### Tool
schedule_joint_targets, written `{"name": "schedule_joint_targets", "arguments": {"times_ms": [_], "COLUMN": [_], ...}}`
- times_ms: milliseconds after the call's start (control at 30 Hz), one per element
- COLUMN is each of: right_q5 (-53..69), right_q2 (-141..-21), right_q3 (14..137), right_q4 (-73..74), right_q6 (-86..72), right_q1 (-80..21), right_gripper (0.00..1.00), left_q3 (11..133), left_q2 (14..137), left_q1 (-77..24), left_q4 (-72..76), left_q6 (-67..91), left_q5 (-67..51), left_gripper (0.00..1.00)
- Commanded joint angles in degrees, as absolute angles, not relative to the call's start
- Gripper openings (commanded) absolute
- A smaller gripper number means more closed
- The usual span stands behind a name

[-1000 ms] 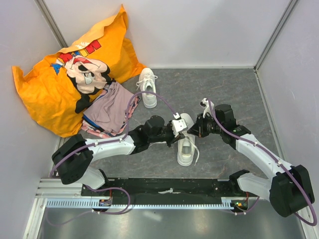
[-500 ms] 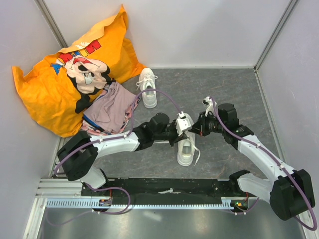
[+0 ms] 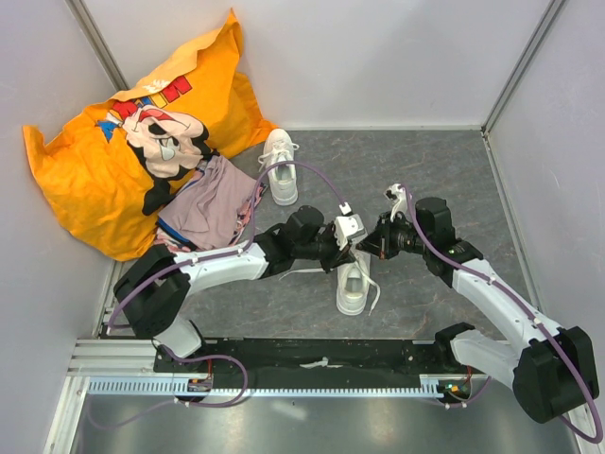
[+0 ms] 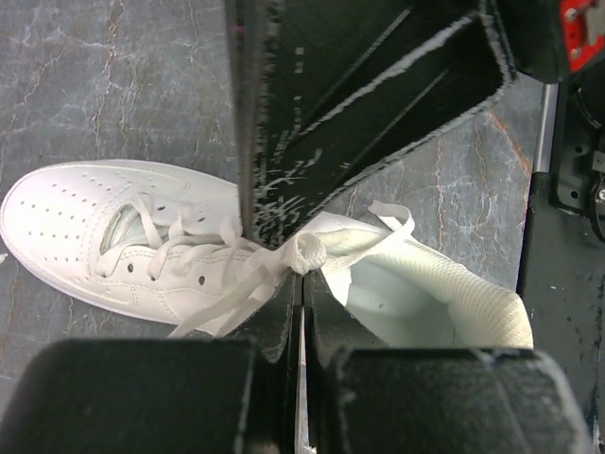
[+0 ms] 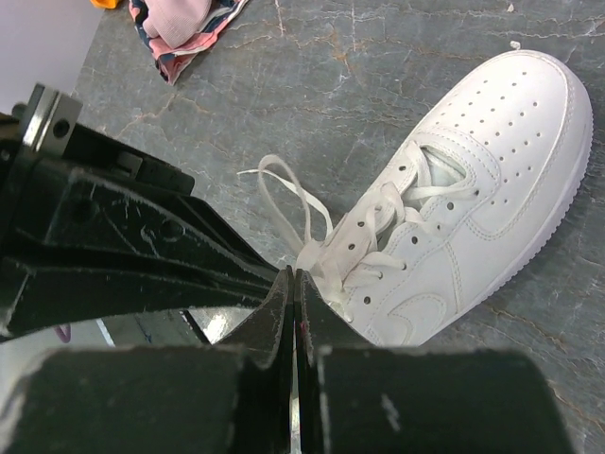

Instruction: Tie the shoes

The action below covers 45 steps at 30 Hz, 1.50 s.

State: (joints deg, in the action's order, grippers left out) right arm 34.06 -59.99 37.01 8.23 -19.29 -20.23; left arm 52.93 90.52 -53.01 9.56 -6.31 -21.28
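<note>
One white shoe point(image 3: 352, 287) lies near the middle of the counter point(image 3: 454, 180), a little toward the near edge. The left pincer point(image 4: 301, 267) is squeezed shut on a loop of the lace point(image 4: 312, 248). The right pincer point(image 5: 293, 281) is squeezed shut on the lace too, just beside the shoe. The other white shoe point(image 3: 278, 166) sits by the far edge, next to an orange bag point(image 3: 85, 180).
</note>
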Motion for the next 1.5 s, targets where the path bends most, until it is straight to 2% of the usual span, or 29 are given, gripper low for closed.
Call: {"name": "schedule_joint_targets", "arguments": {"times_ms": [0, 833, 1200, 1467], "right_q5": [34.5, 34.2, 35.3, 35.2], "right_q2": [-58.8, -58.4, -59.0, -58.7], "right_q3": [36.7, 35.6, 35.3, 35.0], "right_q4": [6.0, 4.7, 4.5, 5.0], "right_q6": [-19.1, -19.1, -20.2, -20.0], "right_q1": [-20.0, -20.0, -20.0, -20.0], "right_gripper": [0.00, 0.00, 0.01, 0.02], "left_q3": [54.1, 58.8, 60.6, 56.6], "left_q2": [92.5, 95.9, 95.5, 92.0], "left_q1": [-50.7, -49.0, -49.3, -49.3], "left_q4": [7.4, 4.3, 6.6, 12.7], "left_q6": [-4.1, 0.6, 1.8, 3.3], "left_q5": [-19.2, -23.2, -24.9, -27.1], "left_gripper": [0.02, 0.02, 0.02, 0.02]}}
